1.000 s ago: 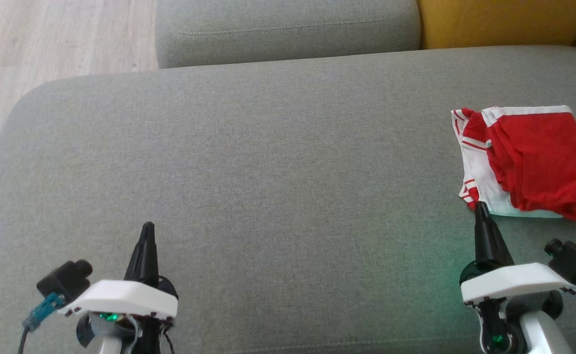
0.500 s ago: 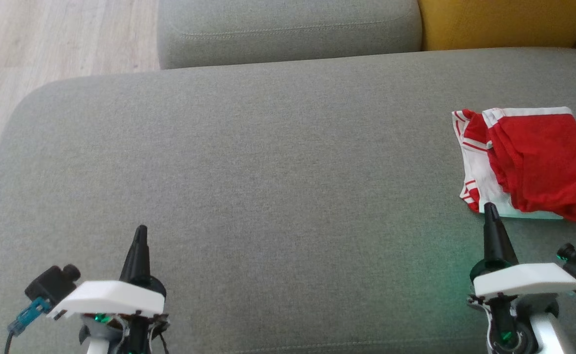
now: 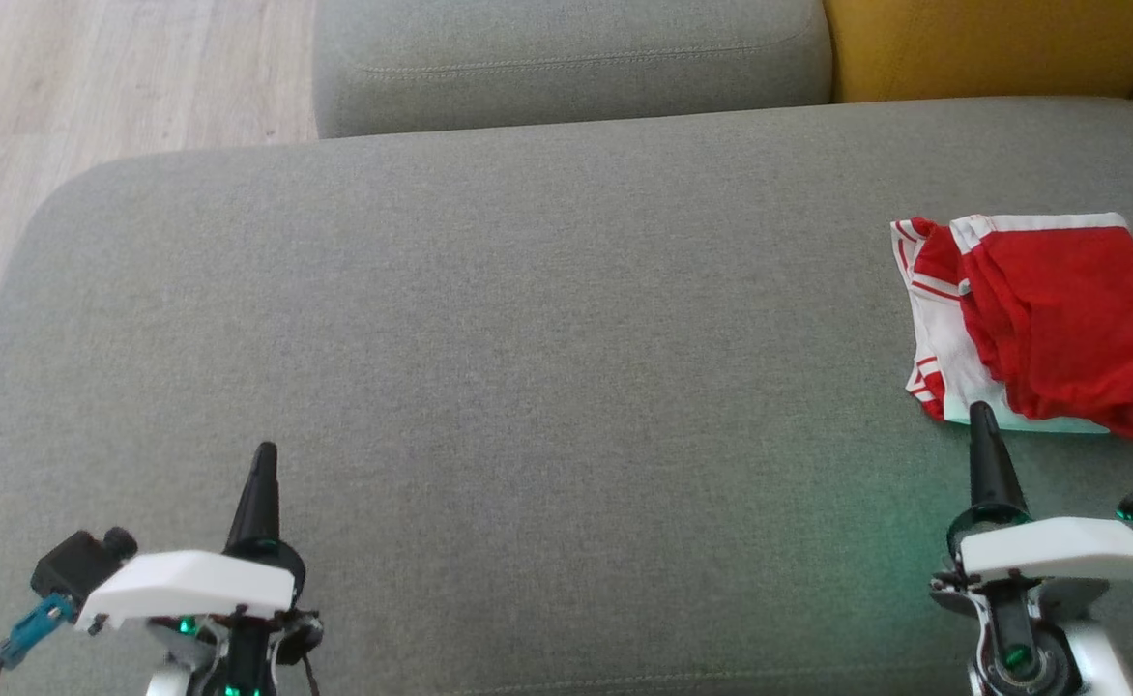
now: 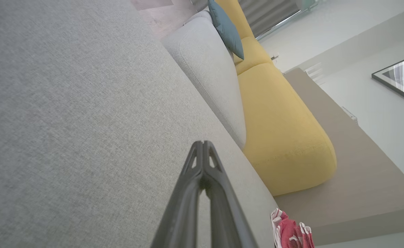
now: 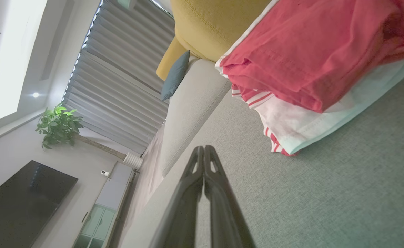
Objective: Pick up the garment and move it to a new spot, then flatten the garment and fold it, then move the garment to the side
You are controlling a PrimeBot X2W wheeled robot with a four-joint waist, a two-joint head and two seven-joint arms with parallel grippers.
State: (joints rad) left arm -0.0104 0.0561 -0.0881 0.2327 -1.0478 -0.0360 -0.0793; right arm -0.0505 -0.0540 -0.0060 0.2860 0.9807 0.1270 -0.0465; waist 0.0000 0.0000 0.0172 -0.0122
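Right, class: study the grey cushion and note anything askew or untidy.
The red and white garment near the right edge of the grey cushion is folded unevenly: its red layer sits rumpled and skewed, with white striped cloth sticking out. Nothing else stands out.

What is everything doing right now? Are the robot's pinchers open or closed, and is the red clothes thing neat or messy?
garment: roughly folded, a bit rumpled, lying on the grey cushion, not held.
left gripper: shut, empty.
right gripper: shut, empty, tip near the garment's edge.
television: screen dark.
blinds: drawn shut.
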